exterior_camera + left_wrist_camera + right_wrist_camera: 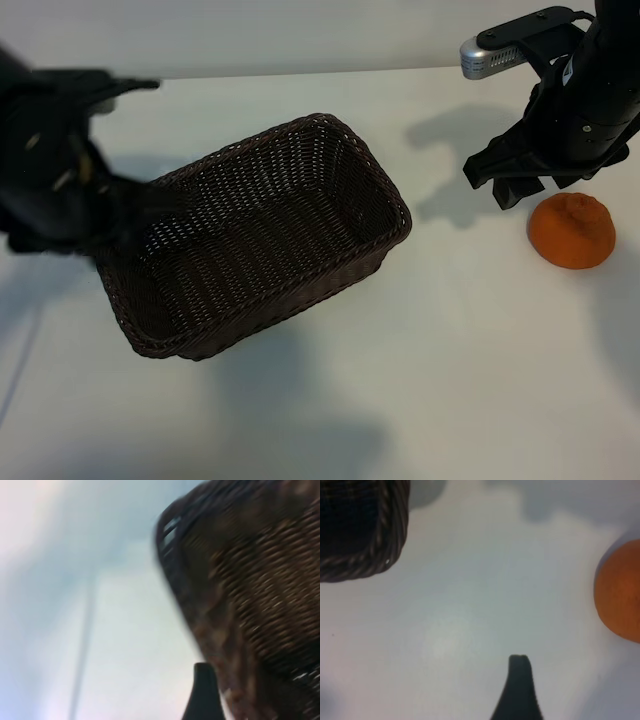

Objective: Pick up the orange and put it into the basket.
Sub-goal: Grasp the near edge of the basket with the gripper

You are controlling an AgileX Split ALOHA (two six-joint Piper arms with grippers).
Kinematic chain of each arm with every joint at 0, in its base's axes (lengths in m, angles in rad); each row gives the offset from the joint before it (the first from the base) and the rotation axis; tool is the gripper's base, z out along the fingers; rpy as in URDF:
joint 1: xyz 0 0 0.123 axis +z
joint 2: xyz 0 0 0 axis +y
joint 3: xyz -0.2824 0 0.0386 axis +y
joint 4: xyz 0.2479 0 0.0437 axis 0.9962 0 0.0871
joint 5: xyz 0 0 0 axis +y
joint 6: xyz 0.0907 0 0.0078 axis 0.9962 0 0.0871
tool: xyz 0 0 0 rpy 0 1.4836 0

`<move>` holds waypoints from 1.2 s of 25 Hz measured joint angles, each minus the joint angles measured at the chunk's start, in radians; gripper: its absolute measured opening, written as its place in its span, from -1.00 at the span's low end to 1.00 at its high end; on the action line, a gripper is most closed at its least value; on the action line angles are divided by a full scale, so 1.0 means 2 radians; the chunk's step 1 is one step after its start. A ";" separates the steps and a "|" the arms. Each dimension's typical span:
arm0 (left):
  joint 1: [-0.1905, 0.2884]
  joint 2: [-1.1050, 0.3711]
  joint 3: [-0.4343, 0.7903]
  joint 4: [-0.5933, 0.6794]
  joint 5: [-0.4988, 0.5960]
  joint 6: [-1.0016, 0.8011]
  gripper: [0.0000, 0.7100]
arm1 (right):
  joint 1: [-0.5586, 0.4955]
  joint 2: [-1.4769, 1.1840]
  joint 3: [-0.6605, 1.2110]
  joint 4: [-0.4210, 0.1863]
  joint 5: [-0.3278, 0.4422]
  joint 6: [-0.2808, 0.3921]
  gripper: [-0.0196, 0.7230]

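The orange [571, 230] lies on the white table at the right, apart from everything; in the right wrist view the orange [620, 595] shows at the frame's edge. My right gripper [500, 184] hangs just left of it and a little farther back, open and empty, with one dark finger [519, 682] over bare table. The dark brown wicker basket [385, 185] stands left of centre with nothing inside. At the basket's left end is my left gripper [118, 215], open; one of its fingers [202, 697] stands just outside the woven wall [250, 580].
White tabletop [450, 380] stretches in front of the basket and between the basket and the orange. A corner of the basket [365, 540] shows in the right wrist view, well away from the right gripper's finger.
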 joint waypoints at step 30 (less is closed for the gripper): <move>0.092 0.080 0.101 -0.050 -0.203 -0.097 0.57 | 0.000 0.000 0.000 0.002 -0.004 -0.001 0.53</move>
